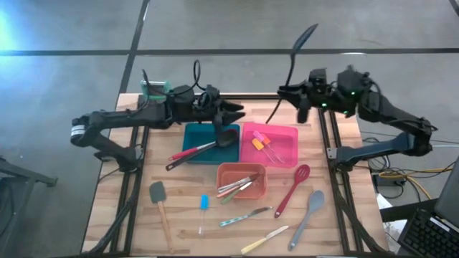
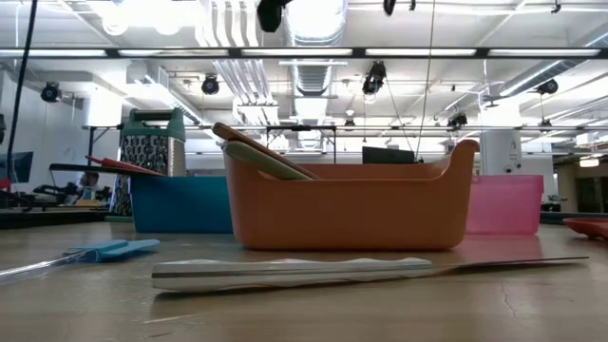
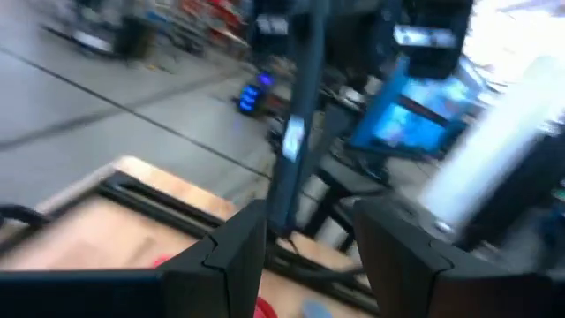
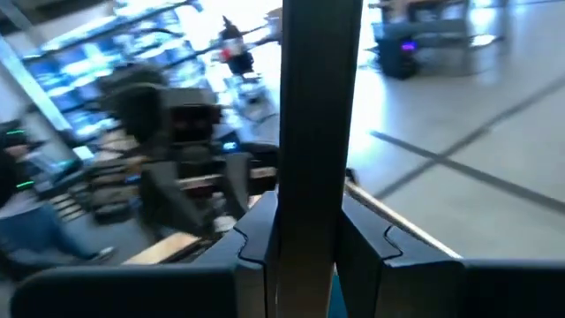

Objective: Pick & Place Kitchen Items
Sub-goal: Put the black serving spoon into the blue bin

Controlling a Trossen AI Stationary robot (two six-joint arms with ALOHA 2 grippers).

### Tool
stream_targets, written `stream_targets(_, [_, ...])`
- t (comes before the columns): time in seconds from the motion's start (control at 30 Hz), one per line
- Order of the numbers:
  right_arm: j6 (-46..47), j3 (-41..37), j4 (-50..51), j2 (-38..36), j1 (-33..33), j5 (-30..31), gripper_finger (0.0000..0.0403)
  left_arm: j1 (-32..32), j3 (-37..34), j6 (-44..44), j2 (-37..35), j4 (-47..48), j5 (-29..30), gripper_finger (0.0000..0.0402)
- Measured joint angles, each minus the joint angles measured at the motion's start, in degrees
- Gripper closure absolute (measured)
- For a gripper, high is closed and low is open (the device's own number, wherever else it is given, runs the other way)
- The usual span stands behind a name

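My right gripper (image 1: 292, 92) is raised over the table's far right corner. It is shut on a long black utensil (image 1: 300, 54), whose head (image 1: 308, 32) shows beyond the far edge. My left gripper (image 1: 237, 115) hangs open over the far edge of the blue tray (image 1: 192, 132), with nothing between its fingers (image 3: 238, 247). A black spoon (image 1: 226, 136) and a red-handled utensil (image 1: 188, 150) lie in the blue tray. Small spatulas (image 1: 259, 142) lie in the pink tray (image 1: 285, 132), and several utensils (image 1: 240, 185) lie in the orange tray (image 1: 258, 193). My right gripper pinches the black utensil's handle (image 4: 320, 132) between its two fingers, in the handle's lower half. The fingers come roughly level from the table's right side and lie across the handle. The utensil is lifted clear of the table and stands steeply, head up.
Loose on the near half of the table lie a grey spatula (image 1: 158, 193), a small blue spatula (image 1: 204, 203), two knives (image 1: 247, 215) (image 1: 264, 240), a red slotted spoon (image 1: 294, 188) and a grey spoon (image 1: 308, 211). A teal-topped grater (image 1: 152, 89) stands at the far left corner.
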State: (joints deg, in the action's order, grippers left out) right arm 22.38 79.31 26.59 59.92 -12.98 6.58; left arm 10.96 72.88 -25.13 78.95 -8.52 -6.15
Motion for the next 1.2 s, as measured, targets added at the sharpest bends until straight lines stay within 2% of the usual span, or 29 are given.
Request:
stream_targets(0.1, [0.9, 0.0, -2.0, 2.1, 2.4, 8.7, 0.0337, -2.3, 2.5, 3.6, 1.5, 3.9, 11.4, 0.0225])
stream_targets(0.27, [0.9, 0.0, -10.1, 6.5, 4.2, 18.2, 0.0337, -7.3, 9.4, 10.1, 5.2, 13.6, 36.0, 0.0225])
stream_targets(0.37, [0.4, 0.0, -14.6, 8.9, 4.3, 19.4, 0.0337, -9.8, 14.4, 15.4, 8.1, 18.6, 49.9, 0.0225])
stream_targets(0.43, [0.1, 0.0, -16.6, 10.3, 4.3, 19.3, 0.0337, -11.0, 17.3, 20.1, 10.0, 19.3, 55.5, 0.0225])
stream_targets(0.53, [0.0, 0.0, -17.5, 11.8, 4.2, 19.1, 0.0337, -11.9, 20.9, 24.7, 12.2, 19.1, 56.3, 0.0225])
stream_targets(0.7, [-0.3, 0.0, -18.2, 12.8, 4.2, 19.1, 0.0337, -12.2, 23.9, 25.2, 14.2, 19.3, 54.0, 0.0225])
stream_targets(1.2, [-0.3, 0.0, -19.8, 13.1, 4.2, 16.8, 0.0337, -11.6, 24.3, 26.5, 17.0, 15.0, 50.1, 0.0225])
